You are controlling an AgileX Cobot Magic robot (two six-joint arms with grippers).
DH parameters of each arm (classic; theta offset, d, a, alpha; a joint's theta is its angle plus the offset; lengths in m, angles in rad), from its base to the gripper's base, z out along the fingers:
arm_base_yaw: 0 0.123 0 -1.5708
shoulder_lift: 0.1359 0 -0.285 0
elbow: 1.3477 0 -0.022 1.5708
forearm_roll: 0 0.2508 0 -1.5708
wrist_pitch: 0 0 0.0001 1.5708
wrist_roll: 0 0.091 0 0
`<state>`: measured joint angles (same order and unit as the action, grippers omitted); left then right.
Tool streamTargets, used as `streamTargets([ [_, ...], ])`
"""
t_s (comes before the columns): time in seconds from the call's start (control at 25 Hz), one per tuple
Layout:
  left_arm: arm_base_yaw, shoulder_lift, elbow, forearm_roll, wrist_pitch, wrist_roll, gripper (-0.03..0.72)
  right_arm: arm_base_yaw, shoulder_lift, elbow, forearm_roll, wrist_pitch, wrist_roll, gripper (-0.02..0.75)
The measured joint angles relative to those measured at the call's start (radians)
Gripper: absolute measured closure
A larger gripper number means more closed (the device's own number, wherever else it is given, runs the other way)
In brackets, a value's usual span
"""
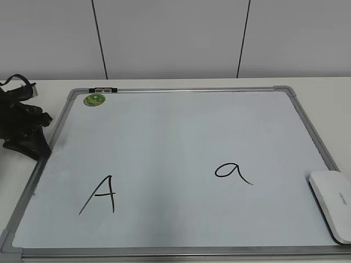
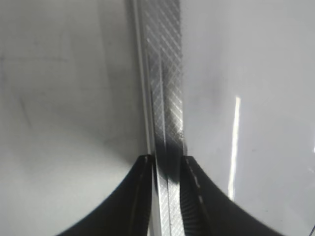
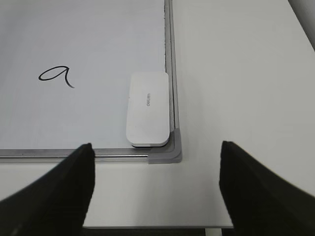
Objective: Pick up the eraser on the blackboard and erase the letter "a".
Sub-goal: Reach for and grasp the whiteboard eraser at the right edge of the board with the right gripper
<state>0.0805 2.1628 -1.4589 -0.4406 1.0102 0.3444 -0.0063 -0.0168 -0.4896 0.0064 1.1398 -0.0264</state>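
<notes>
Nothing of the job is done: the right gripper (image 3: 155, 189), its jaws spread wide and empty, hangs just off the near edge of the blackboard (image 3: 74, 153), with the eraser (image 3: 147, 109) lying untouched ahead of it, slightly left of the midline between the fingers. The eraser sits flat in the board's near right corner, tight against the right frame rail and the grey corner piece. Further in and to the left of the eraser, the letter "a" (image 3: 56, 76) stands whole in black marker, clearly apart from the block. Across the board, the capital "A" (image 1: 100, 194) is likewise intact. At the far left edge, the left gripper (image 2: 166, 169) straddles the frame, its jaws set narrowly either side of the metal rail; whether they actually pinch it cannot be told. Picking up, carrying and wiping all remain.
</notes>
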Motion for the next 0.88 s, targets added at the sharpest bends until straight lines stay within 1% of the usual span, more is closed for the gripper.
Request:
streamTargets([
  [0.56,0.002,0.019,-0.011,-0.013,0.004,0.000,0.554,0.000,0.000,0.000,0.000,0.000,0.000,0.152],
  [0.6,0.004,0.020,-0.013,-0.013,0.006,0.000,0.564,0.000,0.000,0.000,0.000,0.000,0.000,0.152],
  [0.72,0.006,0.024,-0.022,-0.013,0.016,0.000,0.630,0.000,0.000,0.000,-0.006,0.000,0.000,0.151],
  [0.88,0.008,0.027,-0.032,-0.013,0.027,0.000,0.650,0.000,0.000,0.000,-0.006,0.000,0.000,0.151],
])
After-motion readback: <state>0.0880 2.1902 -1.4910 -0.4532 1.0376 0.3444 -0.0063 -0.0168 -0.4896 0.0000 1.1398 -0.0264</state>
